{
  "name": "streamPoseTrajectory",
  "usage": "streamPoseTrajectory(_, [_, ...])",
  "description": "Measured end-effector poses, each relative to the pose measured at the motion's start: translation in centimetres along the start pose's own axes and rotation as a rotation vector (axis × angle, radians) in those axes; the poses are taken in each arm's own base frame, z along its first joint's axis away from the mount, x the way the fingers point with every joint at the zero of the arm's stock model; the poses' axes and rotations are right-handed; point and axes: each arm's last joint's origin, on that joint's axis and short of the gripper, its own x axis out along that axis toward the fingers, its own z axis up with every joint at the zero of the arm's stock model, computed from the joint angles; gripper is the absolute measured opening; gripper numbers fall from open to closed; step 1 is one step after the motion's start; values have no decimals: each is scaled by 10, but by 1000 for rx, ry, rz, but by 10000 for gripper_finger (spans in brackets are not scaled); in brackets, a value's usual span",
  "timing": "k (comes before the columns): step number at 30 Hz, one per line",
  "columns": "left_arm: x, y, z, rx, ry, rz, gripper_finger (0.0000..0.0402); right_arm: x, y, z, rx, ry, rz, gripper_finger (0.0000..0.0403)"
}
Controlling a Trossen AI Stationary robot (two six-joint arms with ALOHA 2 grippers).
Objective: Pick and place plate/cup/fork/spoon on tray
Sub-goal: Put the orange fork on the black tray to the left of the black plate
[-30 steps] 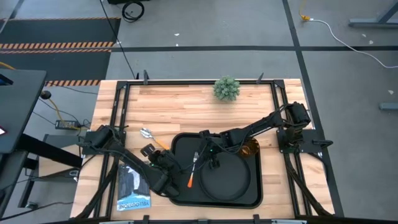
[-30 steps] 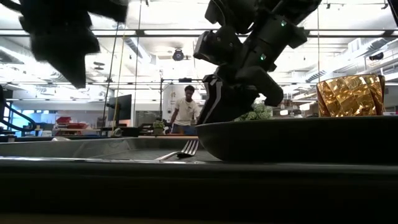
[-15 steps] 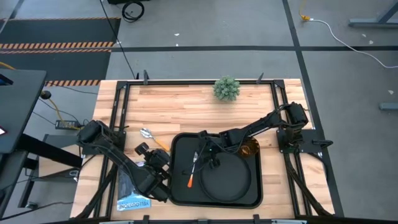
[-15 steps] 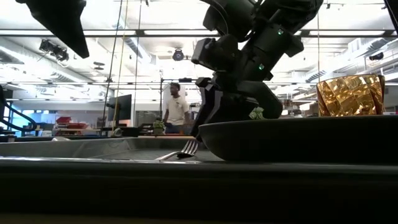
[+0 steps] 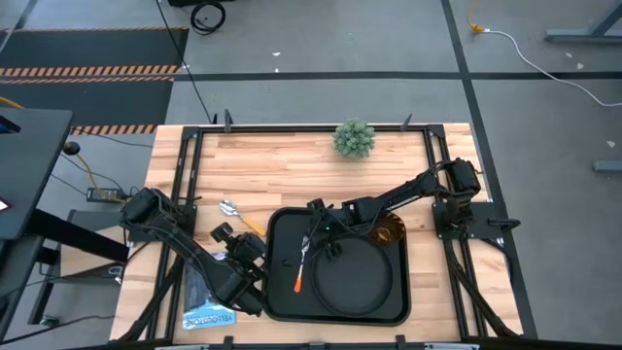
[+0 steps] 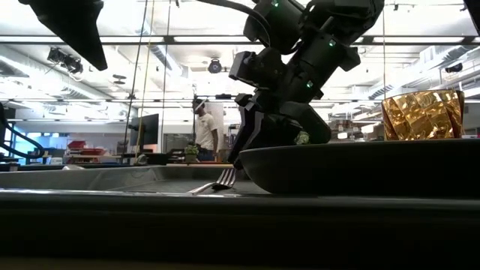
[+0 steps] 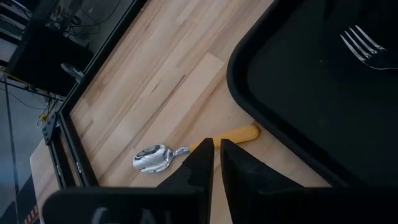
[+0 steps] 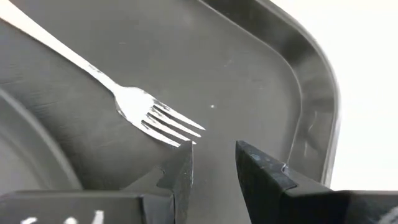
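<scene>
On the wooden bench (image 5: 292,170) beside the large black rectangular tray (image 5: 282,297), the orange-handled silver spoon (image 7: 163,155) lies flat, so the left gripper (image 7: 216,163), jaws nearly closed and empty, may skid off it, while the right gripper (image 8: 212,163), jaws slightly parted and empty, could nudge the orange-handled silver-tined fork (image 8: 140,109).

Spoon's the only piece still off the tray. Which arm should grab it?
Left. The spoon lies on the wood beside the tray, just ahead of the left gripper. The right gripper is over the tray by the fork.

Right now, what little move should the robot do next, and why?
Probably the left gripper should ease down onto the spoon. The spoon alone lies on the wood beside the tray; plate, cup and fork are already on it.
</scene>
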Motion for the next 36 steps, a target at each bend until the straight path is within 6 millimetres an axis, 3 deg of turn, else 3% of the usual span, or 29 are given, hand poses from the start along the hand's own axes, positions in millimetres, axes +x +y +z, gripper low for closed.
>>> streamPoseTrajectory(8, [0,0,0,-1,0,-1,36,0,-3,1,0,-11,-8,127])
streamPoseTrajectory(14, [0,-1,0,-1,2,-6,36,-14,-3,2,13,19,13,127])
streamPoseTrajectory(20, [3,-1,3,-11,3,-5,36,-8,1,0,-11,5,91,127])
streamPoseTrajectory(36, [3,-2,3,-14,1,-11,36,-5,-4,1,-15,-24,62,127])
